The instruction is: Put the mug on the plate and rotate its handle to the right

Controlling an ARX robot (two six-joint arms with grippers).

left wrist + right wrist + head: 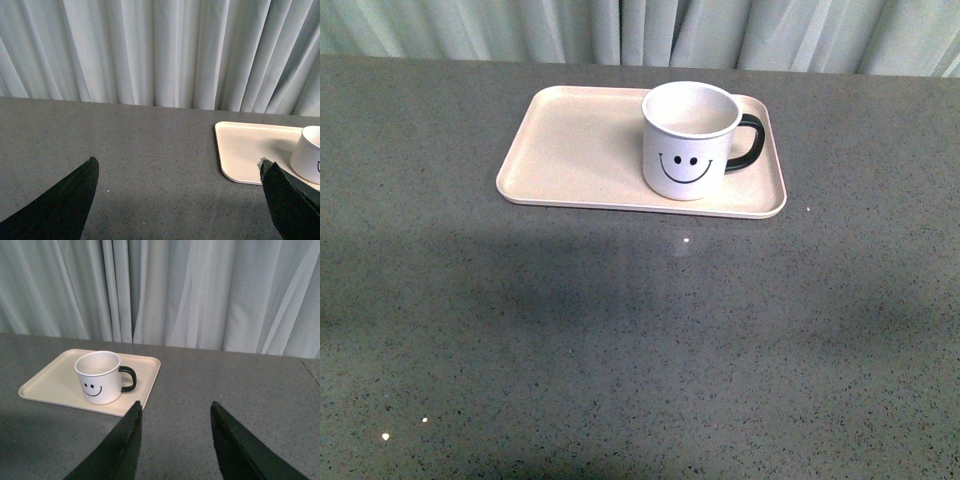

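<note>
White smiley mug [688,142] stands upright on the plate's [570,150] right half, handle [748,142] already pointing right; both grippers, left [177,200] and right [175,440], spread open, empty, right one nearer the mug.

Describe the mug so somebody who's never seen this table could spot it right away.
On the grey speckled table in front of the curtain lies a pale pink-beige plate. The mug stands upright on its right part: white, with a black smiley face and a black handle pointing right.
</note>
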